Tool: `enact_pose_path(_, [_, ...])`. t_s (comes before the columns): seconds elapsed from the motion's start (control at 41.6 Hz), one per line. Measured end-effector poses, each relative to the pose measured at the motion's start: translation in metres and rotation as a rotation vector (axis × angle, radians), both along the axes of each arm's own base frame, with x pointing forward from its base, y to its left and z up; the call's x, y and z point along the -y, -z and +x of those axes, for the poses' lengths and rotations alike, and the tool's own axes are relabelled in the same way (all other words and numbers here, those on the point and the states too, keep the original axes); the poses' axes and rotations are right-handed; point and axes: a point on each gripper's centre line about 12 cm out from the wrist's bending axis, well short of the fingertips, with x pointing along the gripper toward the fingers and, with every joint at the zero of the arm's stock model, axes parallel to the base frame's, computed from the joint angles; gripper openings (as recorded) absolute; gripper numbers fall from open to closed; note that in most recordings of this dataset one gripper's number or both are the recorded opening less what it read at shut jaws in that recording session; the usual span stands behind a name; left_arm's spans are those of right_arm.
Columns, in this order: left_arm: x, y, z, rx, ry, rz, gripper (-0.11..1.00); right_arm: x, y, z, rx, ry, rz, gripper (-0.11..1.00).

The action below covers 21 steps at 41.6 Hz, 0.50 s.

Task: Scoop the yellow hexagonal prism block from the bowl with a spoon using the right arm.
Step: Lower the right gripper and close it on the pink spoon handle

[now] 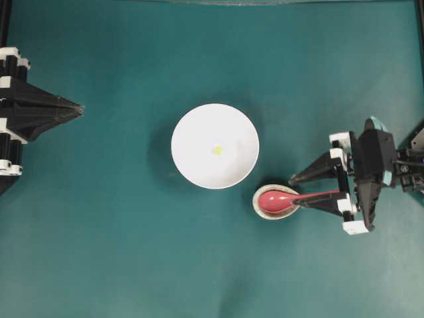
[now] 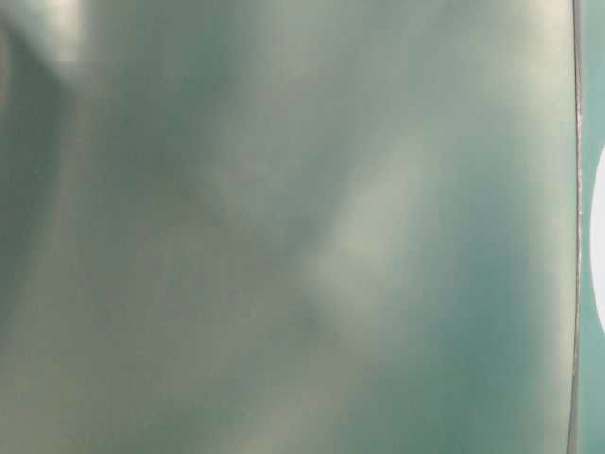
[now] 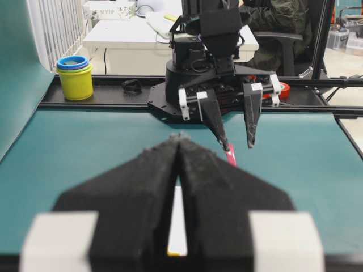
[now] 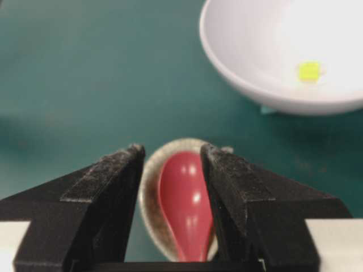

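Note:
The white bowl (image 1: 199, 129) stands mid-table with the tiny yellow hexagonal prism block (image 1: 217, 150) on its floor; both also show in the right wrist view, bowl (image 4: 249, 68) and block (image 4: 309, 71). To the bowl's lower right, the red spoon (image 1: 275, 200) lies with its scoop in a speckled beige rest (image 1: 257, 205). My right gripper (image 1: 294, 190) is open, and one finger lies along the spoon's handle. In the right wrist view the open gripper (image 4: 171, 150) straddles the spoon's scoop (image 4: 184, 198) without pinching it. My left gripper (image 1: 79, 109) is shut and empty at the far left.
The left wrist view shows the shut left gripper (image 3: 180, 137) pointing at the right arm's base (image 3: 218, 85). A yellow cup (image 3: 75, 82) and a red roll (image 3: 282, 90) sit behind the table edge. The table-level view is mostly a teal blur, with a sliver of the white bowl at its right edge.

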Motion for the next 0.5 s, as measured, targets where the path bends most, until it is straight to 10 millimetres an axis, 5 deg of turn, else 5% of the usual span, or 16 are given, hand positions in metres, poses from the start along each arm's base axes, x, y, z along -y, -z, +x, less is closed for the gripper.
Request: enact_pose_path(0.504, [0.000, 0.004, 0.003, -0.019, 0.001, -0.014, 0.00, -0.004, 0.041, -0.024, -0.057, -0.006, -0.043, 0.52])
